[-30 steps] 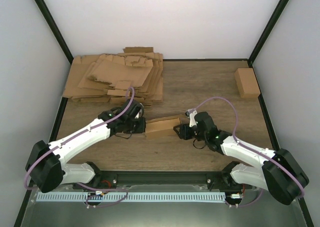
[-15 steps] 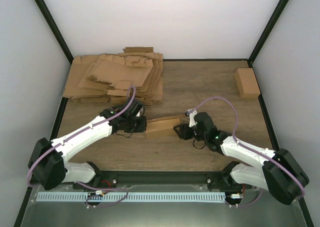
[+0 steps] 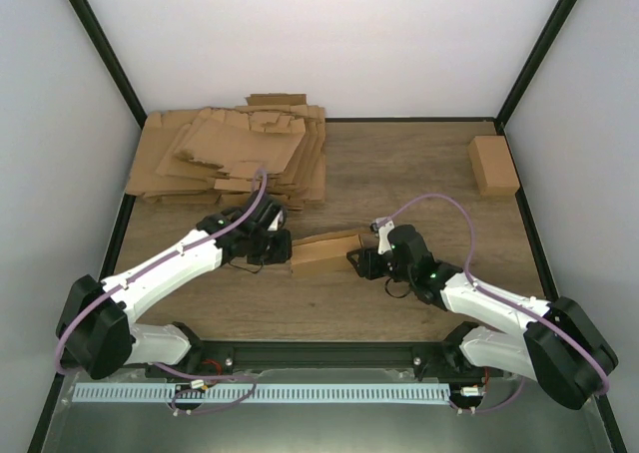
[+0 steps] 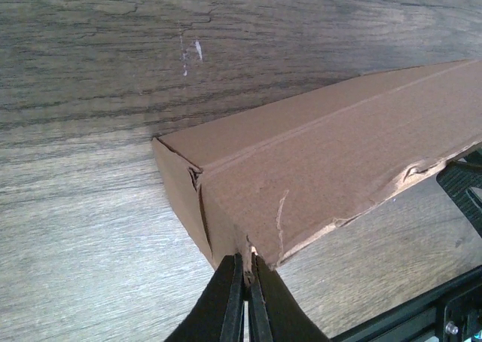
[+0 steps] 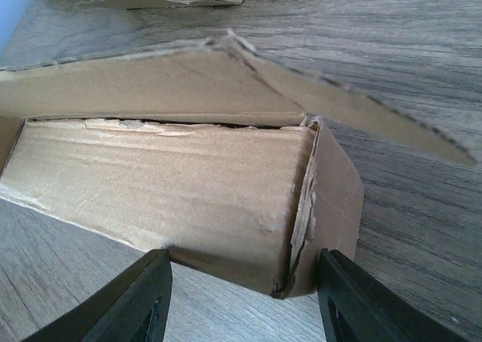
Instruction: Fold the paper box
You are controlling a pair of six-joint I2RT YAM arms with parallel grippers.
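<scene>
Left end effector [image 3: 283,246] holding still at paper box [image 3: 325,252].

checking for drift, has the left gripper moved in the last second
No. The left gripper has stayed still, its closed tips at the paper box.

left arm [image 3: 170,268] stretched forward, fingers [image 4: 230,300] pressed together; right arm [image 3: 479,298] reaching inward, fingers [image 5: 147,300] spread apart.
</scene>
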